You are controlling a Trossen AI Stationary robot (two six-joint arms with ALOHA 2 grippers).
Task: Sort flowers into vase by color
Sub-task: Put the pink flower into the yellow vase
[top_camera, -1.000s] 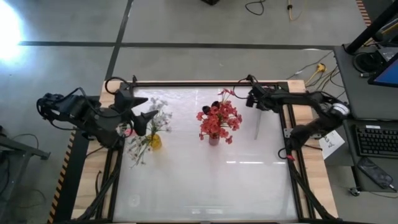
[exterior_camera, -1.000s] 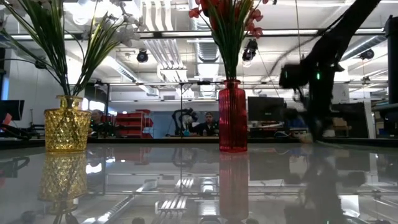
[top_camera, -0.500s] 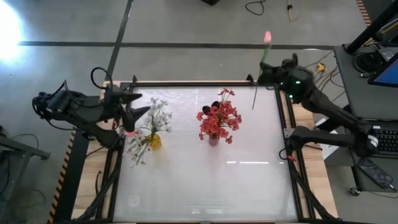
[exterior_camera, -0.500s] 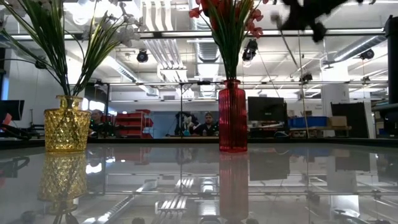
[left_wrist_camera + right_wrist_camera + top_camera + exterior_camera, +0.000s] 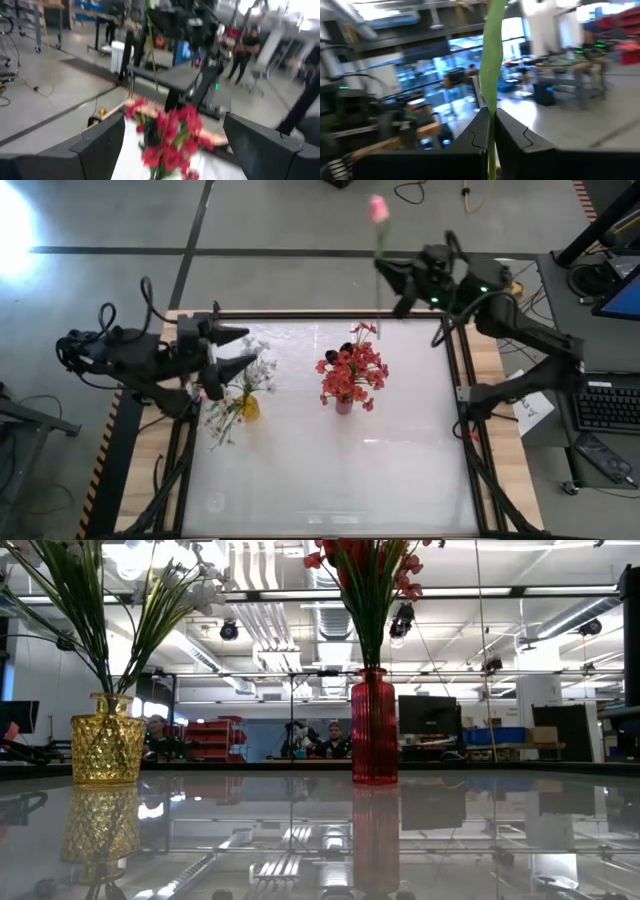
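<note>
Illumination is bright and even, supplied by overhead ceiling strip lights. A blown-out glare patch appears on the floor in the high view. The glossy worktop mirrors the vases and lights. Both wrist views are motion-blurred; backgrounds there are soft.
</note>
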